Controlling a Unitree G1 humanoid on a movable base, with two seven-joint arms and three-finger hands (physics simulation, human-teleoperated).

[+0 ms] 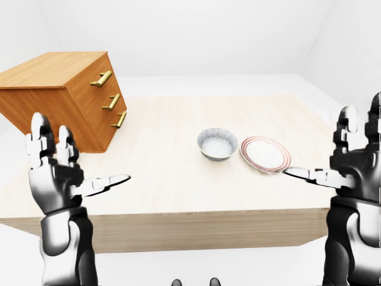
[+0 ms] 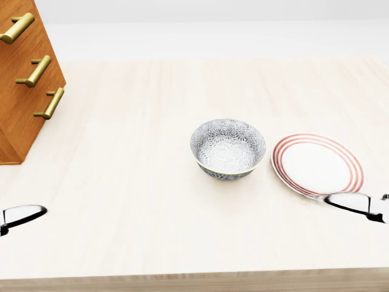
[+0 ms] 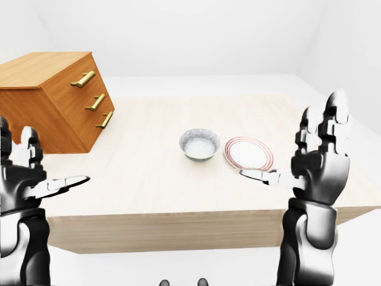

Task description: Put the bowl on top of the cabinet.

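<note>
Fingers of left hand, right hand spread open, empty; head view catches only 2 thumb tips.

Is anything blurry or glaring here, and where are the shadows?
Head view: sharp throughout, a faint soft shadow under the bowl on the table. Left-eye view: even bright light, white highlights on the glossy left hand. Right-eye view: same sheen on the right hand.
</note>
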